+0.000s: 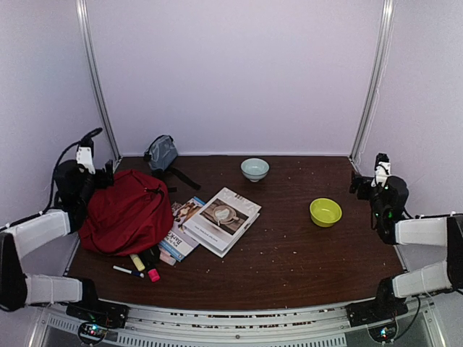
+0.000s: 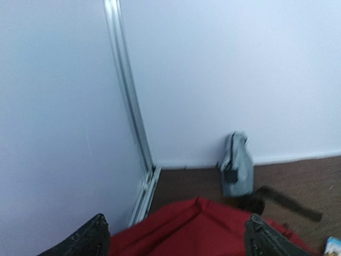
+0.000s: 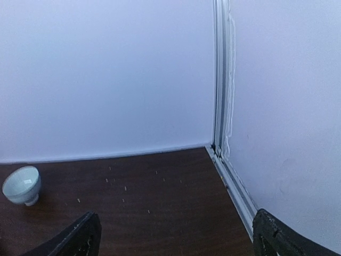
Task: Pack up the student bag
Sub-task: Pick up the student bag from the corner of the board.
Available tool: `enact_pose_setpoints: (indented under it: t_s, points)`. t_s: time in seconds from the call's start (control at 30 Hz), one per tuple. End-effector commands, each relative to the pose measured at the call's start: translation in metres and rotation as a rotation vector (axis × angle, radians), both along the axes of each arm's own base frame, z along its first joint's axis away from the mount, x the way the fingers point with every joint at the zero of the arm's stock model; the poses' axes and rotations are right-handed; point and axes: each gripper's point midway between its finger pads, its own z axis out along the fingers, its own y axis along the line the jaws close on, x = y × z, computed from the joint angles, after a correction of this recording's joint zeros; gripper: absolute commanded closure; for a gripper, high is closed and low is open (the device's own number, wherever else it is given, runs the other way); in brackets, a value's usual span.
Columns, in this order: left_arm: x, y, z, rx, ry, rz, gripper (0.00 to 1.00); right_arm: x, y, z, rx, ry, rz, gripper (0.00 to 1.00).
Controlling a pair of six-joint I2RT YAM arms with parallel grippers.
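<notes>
At the table's left end the student bag (image 1: 126, 213) lies slumped. We judge it soft, floppy and light, so best pinched at a fabric fold or zip edge. Left gripper (image 2: 178, 242) hovers over it, fingers spread, empty. Grey pouch (image 1: 161, 152) sits behind; pens (image 1: 137, 262) & books (image 1: 221, 219) crowd its right side. Pale bowl (image 1: 255, 168), green bowl (image 1: 325, 212): well apart. Right gripper (image 3: 178, 242) spread, holding nothing.

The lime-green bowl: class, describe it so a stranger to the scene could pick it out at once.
Find the dark brown wooden table and look at its right half. A small round lime-green bowl sits there alone. The only other one, a pale blue bowl, stands further back near the wall.
</notes>
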Motion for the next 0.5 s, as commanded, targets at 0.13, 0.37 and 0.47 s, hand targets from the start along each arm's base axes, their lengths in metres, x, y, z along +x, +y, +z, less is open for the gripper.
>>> enact_pose_setpoints:
  t_s: [0.13,0.37,0.47]
  points:
    - [-0.072,-0.158,0.068,0.012,0.224,-0.527,0.14,-0.004,0.043,0.113,0.326,-0.195,0.254,0.0]
    - [-0.134,-0.203,-0.033,-0.05,0.695,-0.592,0.14,-0.016,0.128,0.132,0.301,-0.078,0.514,0.0]
    - [-0.127,-0.19,-0.065,0.024,0.818,-0.475,0.08,-0.029,0.162,0.132,0.25,-0.057,0.605,0.0]
